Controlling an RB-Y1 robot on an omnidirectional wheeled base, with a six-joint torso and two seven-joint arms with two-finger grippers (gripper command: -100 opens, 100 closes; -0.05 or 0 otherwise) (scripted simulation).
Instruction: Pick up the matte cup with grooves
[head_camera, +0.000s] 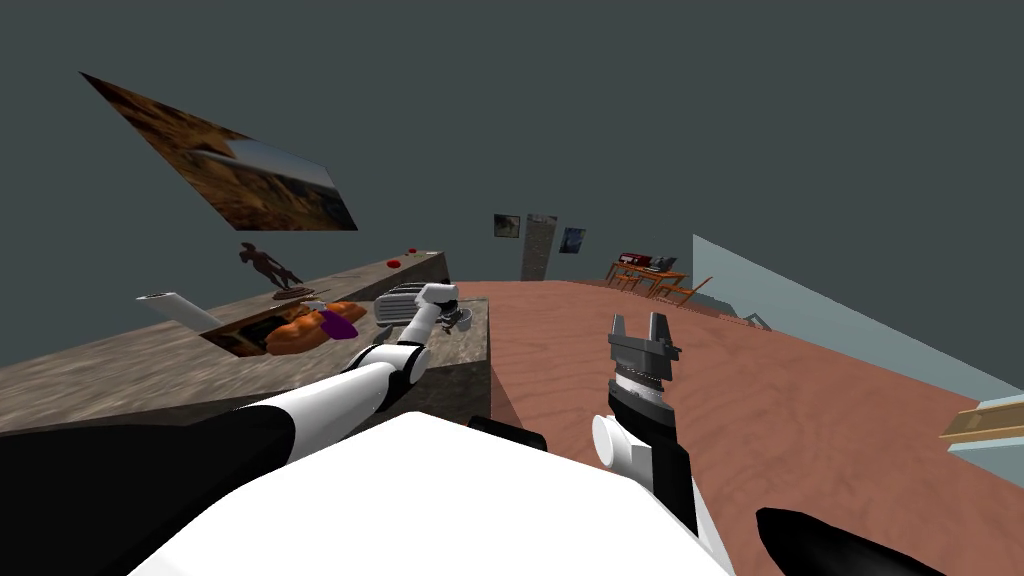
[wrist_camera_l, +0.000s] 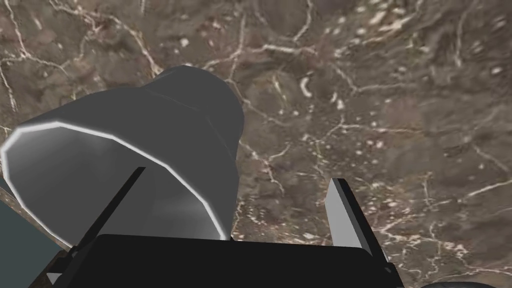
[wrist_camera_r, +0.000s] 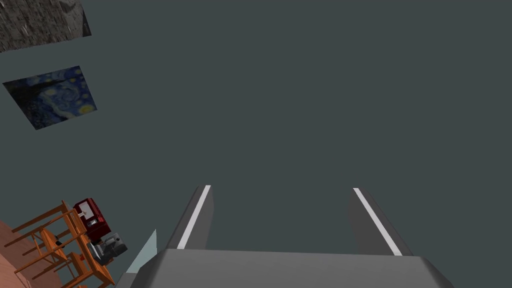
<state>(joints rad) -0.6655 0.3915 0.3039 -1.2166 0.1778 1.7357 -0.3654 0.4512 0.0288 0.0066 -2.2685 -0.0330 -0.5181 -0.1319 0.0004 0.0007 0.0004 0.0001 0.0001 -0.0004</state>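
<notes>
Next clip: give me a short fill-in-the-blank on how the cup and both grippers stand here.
1. The cup on the veined counter is plain ___.
2. The left gripper has one finger ___ the cup's mouth and the other outside it.
3. The right gripper is away from the counter, with its fingers ___.

Missing words: grey; inside; open.

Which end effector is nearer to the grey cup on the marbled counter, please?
Left. The left end effector straddles the wall of the cup, one finger inside its mouth; the right end effector hangs over the floor, well away.
</notes>
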